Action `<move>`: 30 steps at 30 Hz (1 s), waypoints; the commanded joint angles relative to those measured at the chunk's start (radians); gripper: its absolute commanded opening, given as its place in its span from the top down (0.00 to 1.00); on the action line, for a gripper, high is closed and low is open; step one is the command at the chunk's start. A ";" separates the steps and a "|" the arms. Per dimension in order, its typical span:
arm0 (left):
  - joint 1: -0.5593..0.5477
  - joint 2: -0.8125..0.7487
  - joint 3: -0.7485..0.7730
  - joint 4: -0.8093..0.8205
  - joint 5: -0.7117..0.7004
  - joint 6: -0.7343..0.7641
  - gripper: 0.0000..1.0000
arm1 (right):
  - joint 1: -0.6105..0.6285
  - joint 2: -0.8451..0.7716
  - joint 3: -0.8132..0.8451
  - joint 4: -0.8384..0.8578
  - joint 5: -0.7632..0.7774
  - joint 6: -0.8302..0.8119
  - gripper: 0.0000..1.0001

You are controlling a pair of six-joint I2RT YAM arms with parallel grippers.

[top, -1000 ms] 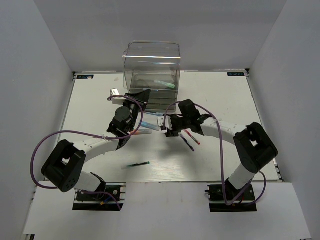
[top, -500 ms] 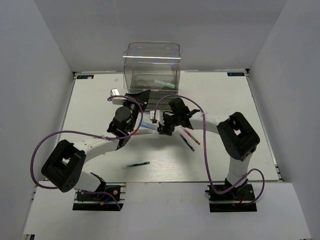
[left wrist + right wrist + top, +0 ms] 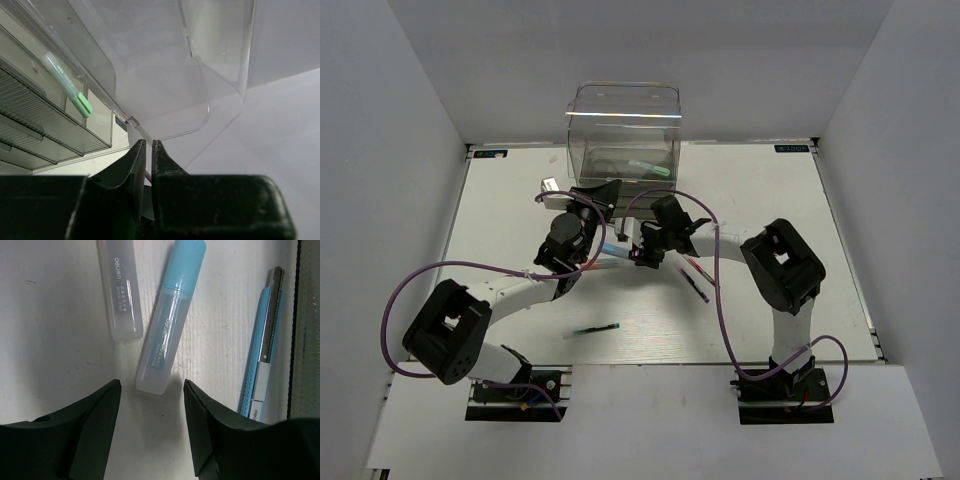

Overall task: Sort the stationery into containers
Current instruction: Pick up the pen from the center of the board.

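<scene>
The right tool [image 3: 152, 386] has swung left and now hangs wide over the blue marker [image 3: 170, 325] on the surface [image 3: 50, 340] before the drawers [image 3: 623, 140], seemingly set to grasp, while the left tool [image 3: 149, 146] is shut beside them.

Flat white tabletop [image 3: 500, 220], plain matte grey-white walls [image 3: 410, 90] boxing three sides, even diffuse light.

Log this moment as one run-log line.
left gripper: shut, at drawer unit | right gripper: open, over light blue marker | mint-green marker: in drawer unit
</scene>
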 commanded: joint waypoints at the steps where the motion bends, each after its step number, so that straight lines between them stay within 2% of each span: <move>1: 0.005 -0.025 0.013 0.028 0.011 -0.010 1.00 | 0.012 0.021 0.039 0.055 0.029 0.037 0.43; 7: 0.005 -0.025 0.013 0.028 0.011 -0.010 1.00 | 0.025 0.043 0.051 0.058 0.034 0.046 0.48; 10: 0.005 -0.025 0.004 0.028 0.011 -0.010 1.00 | 0.026 0.053 0.062 0.039 0.031 0.043 0.57; 11: 0.005 -0.025 0.004 0.028 0.011 -0.010 1.00 | 0.029 0.056 0.063 0.038 0.029 0.043 0.65; 15: 0.005 -0.025 0.004 0.028 0.011 -0.010 1.00 | 0.028 0.035 0.043 0.030 0.031 0.035 0.80; 21: 0.014 -0.025 0.004 0.037 0.011 -0.010 1.00 | 0.023 -0.074 -0.081 0.160 0.137 0.071 0.96; 24: 0.014 -0.016 0.004 0.037 0.011 -0.010 1.00 | 0.023 -0.172 -0.141 0.214 0.228 0.055 1.00; 30: 0.014 -0.007 0.004 0.046 0.011 -0.019 1.00 | 0.028 -0.339 -0.279 0.328 0.291 -0.046 1.00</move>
